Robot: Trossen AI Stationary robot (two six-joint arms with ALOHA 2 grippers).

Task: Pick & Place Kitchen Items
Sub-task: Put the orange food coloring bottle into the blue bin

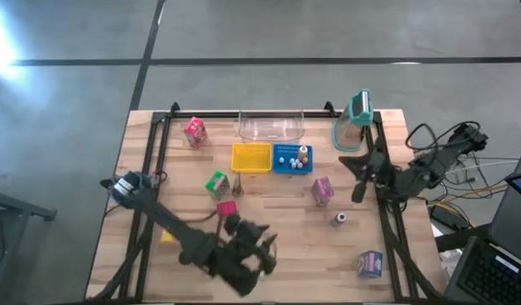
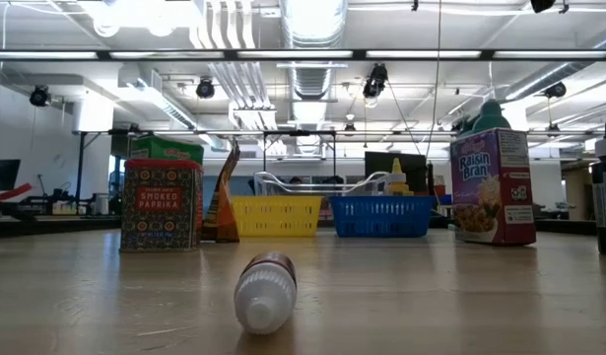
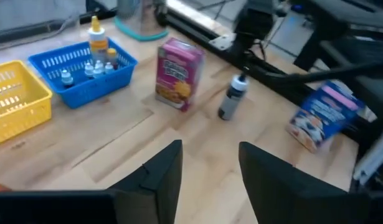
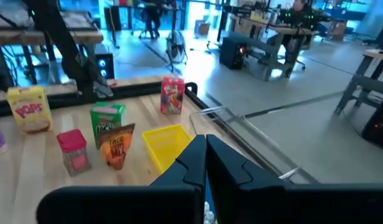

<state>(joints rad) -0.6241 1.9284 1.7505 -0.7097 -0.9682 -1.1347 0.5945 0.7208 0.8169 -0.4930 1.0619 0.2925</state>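
Wooden plank table (image 1: 268, 212) holds boxy cartons, mesh blue basket (image 3: 79, 71).

Grey floor (image 1: 328, 34), ceiling strip lights (image 2: 312, 54)

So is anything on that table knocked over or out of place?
Yes: one small bottle lies on its side on the bare wood, near the front edge of the table, while the cartons stand upright. Other little bottles sit upright in the blue basket.
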